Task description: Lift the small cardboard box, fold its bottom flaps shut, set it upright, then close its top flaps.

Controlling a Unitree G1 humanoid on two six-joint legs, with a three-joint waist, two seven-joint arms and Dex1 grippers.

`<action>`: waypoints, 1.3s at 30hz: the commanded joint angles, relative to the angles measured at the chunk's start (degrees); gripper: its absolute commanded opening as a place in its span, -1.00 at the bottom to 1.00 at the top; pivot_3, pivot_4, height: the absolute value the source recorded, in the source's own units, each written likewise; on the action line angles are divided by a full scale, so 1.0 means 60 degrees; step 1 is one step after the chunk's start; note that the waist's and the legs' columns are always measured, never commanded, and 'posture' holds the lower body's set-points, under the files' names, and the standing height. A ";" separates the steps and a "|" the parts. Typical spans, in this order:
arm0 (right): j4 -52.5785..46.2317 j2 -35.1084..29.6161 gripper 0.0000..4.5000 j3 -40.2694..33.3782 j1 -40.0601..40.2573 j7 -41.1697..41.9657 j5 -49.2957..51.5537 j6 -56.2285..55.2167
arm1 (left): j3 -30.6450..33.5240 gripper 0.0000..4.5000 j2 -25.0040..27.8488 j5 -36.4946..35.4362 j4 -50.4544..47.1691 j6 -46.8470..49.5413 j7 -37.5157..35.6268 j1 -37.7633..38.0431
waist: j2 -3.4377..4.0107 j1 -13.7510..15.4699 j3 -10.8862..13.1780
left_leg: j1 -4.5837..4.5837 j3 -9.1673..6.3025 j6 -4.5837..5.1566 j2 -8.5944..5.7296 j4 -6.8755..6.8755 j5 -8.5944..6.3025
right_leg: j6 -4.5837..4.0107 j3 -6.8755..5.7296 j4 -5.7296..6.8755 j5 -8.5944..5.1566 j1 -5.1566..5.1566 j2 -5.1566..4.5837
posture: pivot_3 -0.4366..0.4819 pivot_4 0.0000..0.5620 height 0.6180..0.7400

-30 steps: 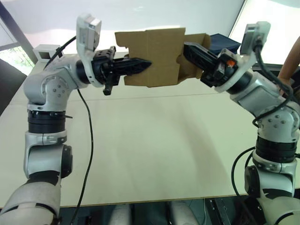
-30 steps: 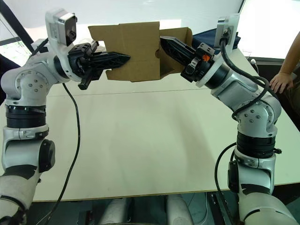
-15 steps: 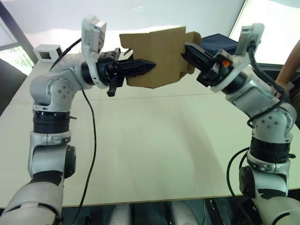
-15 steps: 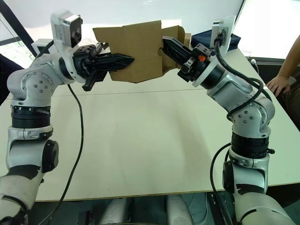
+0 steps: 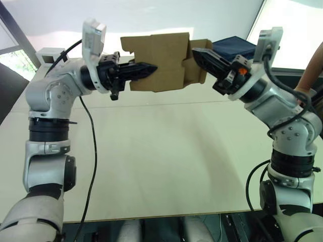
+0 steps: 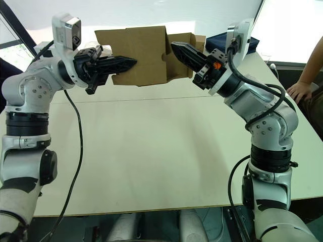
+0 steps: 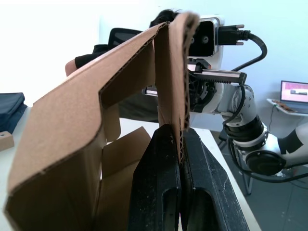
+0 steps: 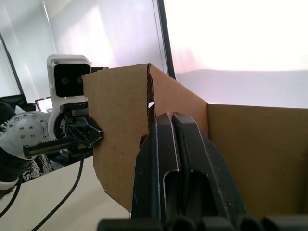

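The small cardboard box (image 5: 159, 60), plain brown with short notched flaps, hangs in the air above the far part of the table. My left gripper (image 5: 157, 67) is shut on its left side wall; the left wrist view shows the cardboard edge (image 7: 178, 72) pinched between the black fingers (image 7: 159, 192). My right gripper (image 6: 173, 45) is shut, with its tips at the box's open right end, beside the flaps (image 6: 189, 43). In the right wrist view its fingers (image 8: 166, 159) press together with no cardboard between them and point at a corner fold of the box (image 8: 125, 125).
The pale table (image 5: 166, 151) stretches below both arms. A white box (image 5: 49, 54) stands at its far left, and a dark blue object (image 5: 232, 46) lies at the far right. A person's arm (image 5: 310, 70) rests at the right edge.
The box has moved to the left with my left gripper and now sits level. My right gripper, which reached into the box's right end before, now has its tips just outside the flaps.
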 commanded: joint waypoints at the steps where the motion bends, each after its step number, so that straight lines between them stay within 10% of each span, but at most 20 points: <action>1: -0.0474 0.0118 -0.99 -0.0147 -0.0157 -0.0048 0.0127 -0.0185 | 0.0181 -1.00 0.0148 -0.0091 -0.0099 -0.0100 -0.0234 -0.0321 | 0.0000 -0.0002 0.0000 | 0.0000 0.0000 0.0000 0.0000 0.0000 0.0000 | 0.0000 0.0000 0.0000 0.0000 0.0000 0.0000 | -0.05 -0.47 1.00; 27: -0.0297 0.0666 -0.99 0.0200 -0.0152 0.0276 -0.0309 -0.0370 | 0.0219 -1.00 0.0085 -0.0523 -0.0140 0.0637 -0.0368 -0.0265 | 0.0003 -0.0022 0.0002 | 0.0000 -0.0002 -0.0003 0.0000 -0.0001 0.0002 | 0.0000 0.0000 0.0002 0.0000 -0.0002 0.0000 | -0.05 -0.47 1.00; 39: -0.1441 -0.1450 -0.99 -0.1611 0.1767 0.0038 0.2244 0.1570 | 0.0000 -1.00 0.0348 0.0039 0.0481 0.0047 -0.1100 -0.0576 | 0.0003 0.0009 0.0002 | -0.0002 -0.0002 0.0022 0.0000 -0.0002 -0.0012 | 0.0000 -0.0001 -0.0003 0.0000 0.0001 0.0001 | -0.05 -0.47 1.00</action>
